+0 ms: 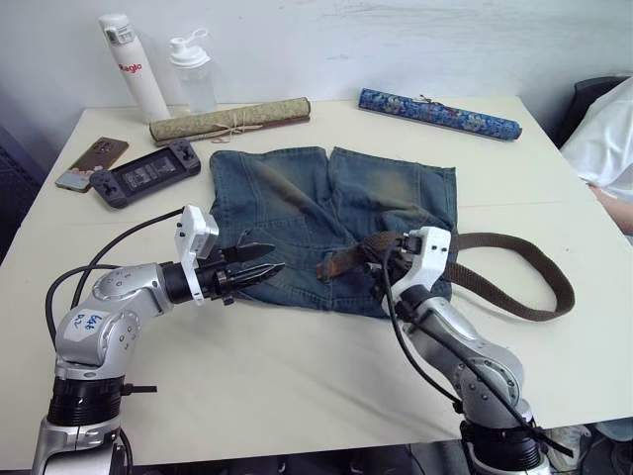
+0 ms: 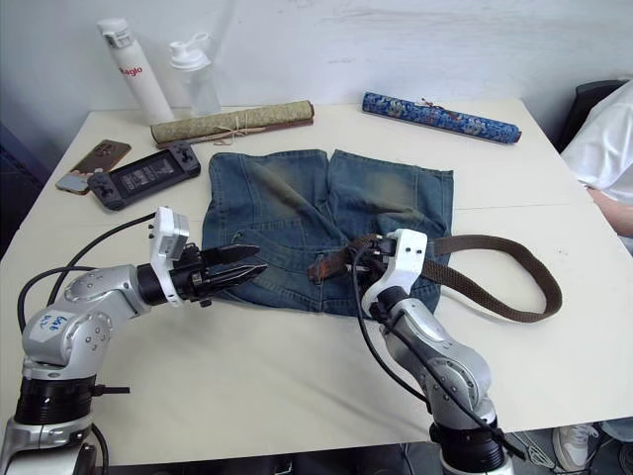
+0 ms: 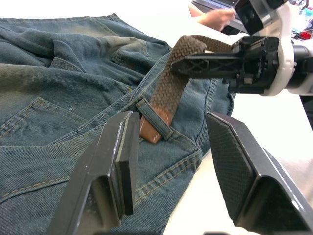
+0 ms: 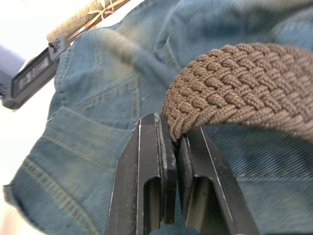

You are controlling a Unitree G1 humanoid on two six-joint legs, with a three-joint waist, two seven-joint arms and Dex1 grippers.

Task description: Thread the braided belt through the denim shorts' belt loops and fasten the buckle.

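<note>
The denim shorts (image 1: 297, 203) lie flat mid-table, waistband toward me. The braided belt (image 1: 542, 282) curves out to the right of them and comes back to the waistband. Its brown leather tip (image 3: 148, 133) pokes out under one of the belt loops (image 3: 155, 116). My right gripper (image 1: 379, 255) is shut on the braided strap (image 4: 234, 98) just right of that loop, holding it arched above the denim. My left gripper (image 1: 275, 260) hovers open over the waistband's left part, pointing at the tip, with its fingers (image 3: 120, 166) still short of it. The buckle is hidden.
Along the far edge stand a white bottle (image 1: 134, 67), a clear bottle (image 1: 193, 71), a rolled olive mat (image 1: 229, 121) and a blue patterned roll (image 1: 438, 114). A game console (image 1: 145, 174) and phone (image 1: 91, 163) lie far left. A person (image 1: 608, 139) sits at the right.
</note>
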